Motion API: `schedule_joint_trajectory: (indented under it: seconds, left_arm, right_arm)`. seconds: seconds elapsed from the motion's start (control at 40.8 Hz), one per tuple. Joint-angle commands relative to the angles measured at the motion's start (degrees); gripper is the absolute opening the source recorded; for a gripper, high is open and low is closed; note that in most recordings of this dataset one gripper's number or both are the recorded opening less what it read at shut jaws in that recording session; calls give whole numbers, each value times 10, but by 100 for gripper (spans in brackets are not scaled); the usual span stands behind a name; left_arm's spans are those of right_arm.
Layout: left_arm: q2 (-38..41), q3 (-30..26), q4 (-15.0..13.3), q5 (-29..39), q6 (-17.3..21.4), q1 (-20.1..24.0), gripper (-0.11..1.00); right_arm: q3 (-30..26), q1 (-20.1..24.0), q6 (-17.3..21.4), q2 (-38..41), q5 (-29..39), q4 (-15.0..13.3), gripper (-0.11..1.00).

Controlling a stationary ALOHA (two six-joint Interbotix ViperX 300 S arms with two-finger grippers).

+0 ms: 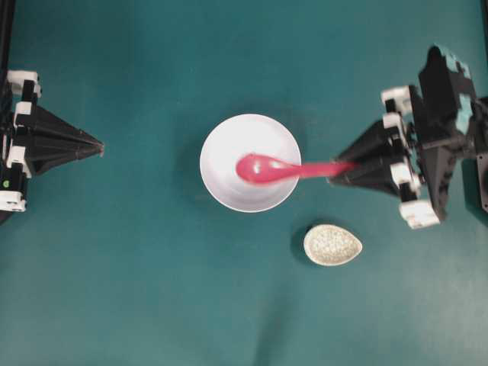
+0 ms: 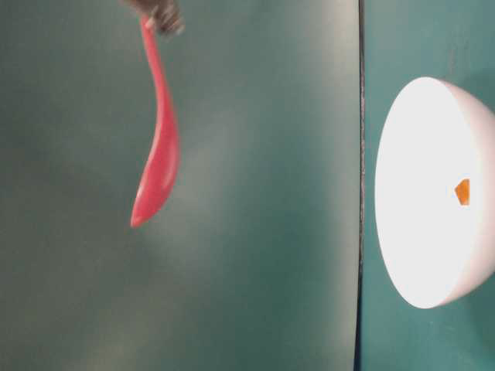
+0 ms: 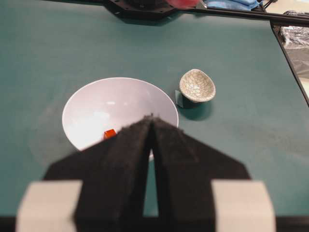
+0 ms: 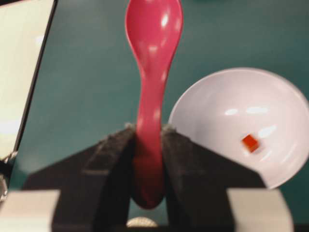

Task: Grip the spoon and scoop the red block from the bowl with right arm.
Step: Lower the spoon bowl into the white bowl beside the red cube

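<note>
A: Right claw is clamped on the spoon by the handle, scoop pointing away from it. Overhead the scoop sits over the bowl, but the table-level view suggests it hangs well above the rim.

B: Red block?

A: Resting on the bowl's floor, not in the spoon. Left claw is closed on nothing, parked well off to the side.

B: So the scoop is the step in hand. It should lower with the scoop tilted down, slide the lip under the block along the bowl wall, then level out before lifting.

A: Agreed. Small cube, slick surface; slow push or it skates away.
</note>
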Motion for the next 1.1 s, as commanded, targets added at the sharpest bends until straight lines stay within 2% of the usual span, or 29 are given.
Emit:
schedule_joint_trajectory:
  seconds: [0.0, 0.343, 0.588, 0.784, 0.955, 1.078]
  left_arm:
    - [4, -11, 1, -2, 0, 0, 0]
    - [4, -11, 1, 5, 0, 0, 0]
    - [4, -11, 1, 15, 0, 0, 0]
    - [4, -11, 1, 15, 0, 0, 0]
    - [4, -11, 1, 15, 0, 0, 0]
    - [4, -11, 1, 15, 0, -1, 0]
  right_arm:
    - [-35, -26, -1, 4, 24, -3, 25]
    - [-98, -107, 3, 62, 170, -14, 25]
    - [-156, -134, 38, 122, 250, -23, 23]
    - [-206, -134, 117, 159, 298, -56, 23]
    - [-234, -134, 223, 181, 340, -100, 23]
    - [-250, -134, 299, 194, 399, -145, 23]
